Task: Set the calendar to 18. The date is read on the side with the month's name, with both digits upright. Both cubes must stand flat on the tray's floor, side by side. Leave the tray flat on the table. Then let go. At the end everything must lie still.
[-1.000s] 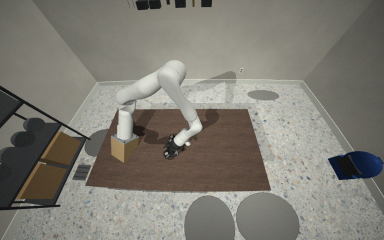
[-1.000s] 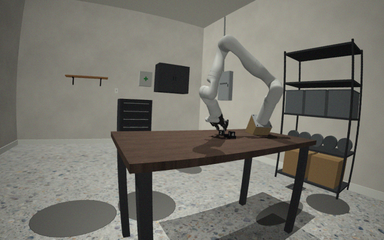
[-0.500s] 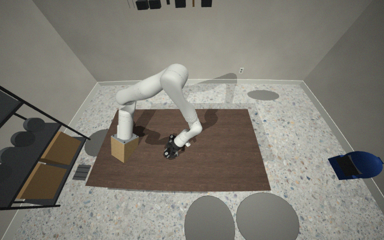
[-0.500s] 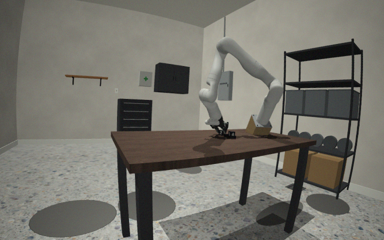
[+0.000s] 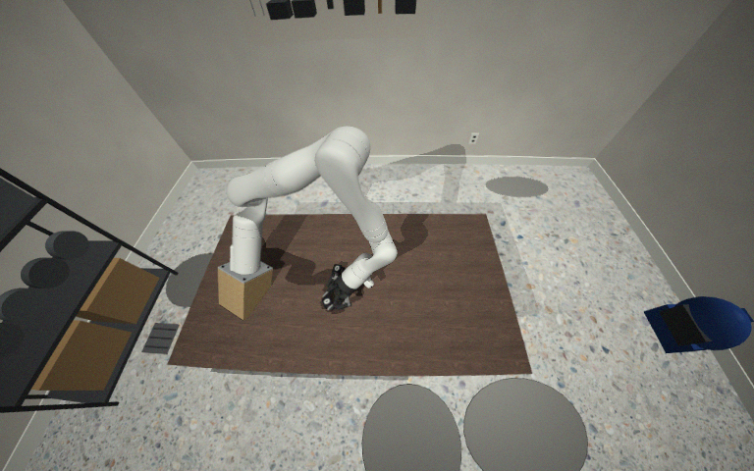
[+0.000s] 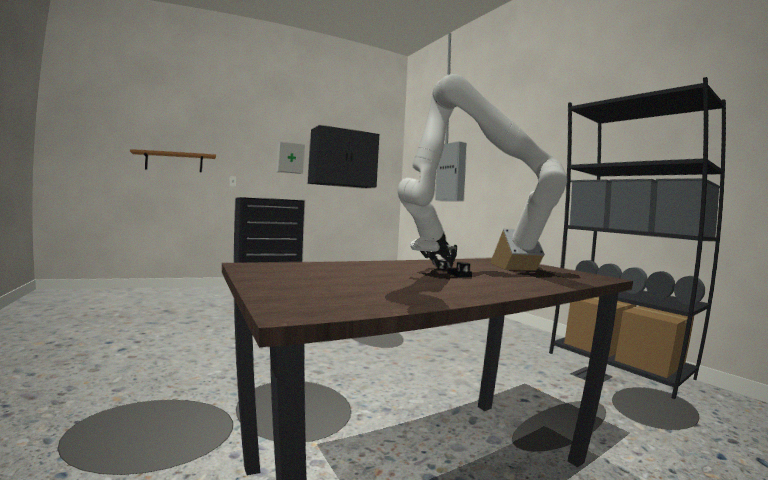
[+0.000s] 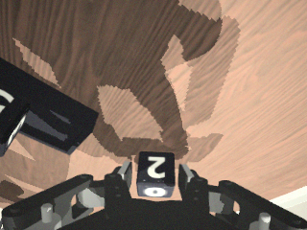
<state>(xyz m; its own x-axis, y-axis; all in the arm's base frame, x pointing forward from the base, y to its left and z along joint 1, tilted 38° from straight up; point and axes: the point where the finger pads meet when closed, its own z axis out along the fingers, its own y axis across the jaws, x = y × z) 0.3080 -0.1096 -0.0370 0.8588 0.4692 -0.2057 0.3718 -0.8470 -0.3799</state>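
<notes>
Pincer: your pincer point(image 5: 333, 291) point(image 6: 444, 268) point(image 7: 154, 172) is standing released and partly open, its fingers straddling the loose cube and leaving a visible gap on each side.
Loose cube: the black date cube point(image 7: 155, 173) is sitting on the table point(image 5: 422, 310) point(image 6: 339, 294) point(image 7: 269, 96), outside the tray; in your wrist view it is showing a white 2 on its upper face and a 0 on the face towards 6 o'clock. The 2 is appearing upside down to you there.
Tray: the black calendar tray point(image 6: 465, 274) point(image 7: 79, 122) is lying on the table near the loose cube, towards 10 o'clock from it in your wrist view.
Second cube: another black cube point(image 7: 9, 128) is resting at the tray, towards its 8 o'clock side, partly running out of your wrist view; you are seeing only parts of its white digits.
Arm: the white arm point(image 5: 299, 166) point(image 6: 492, 118) is reaching up from its tan pedestal point(image 5: 231, 294) point(image 6: 505, 257) and bending down to the table, the pincer hanging towards 3 o'clock from the pedestal in your top view.
Date: 18 is not showing yet, with one cube still lying outside.
</notes>
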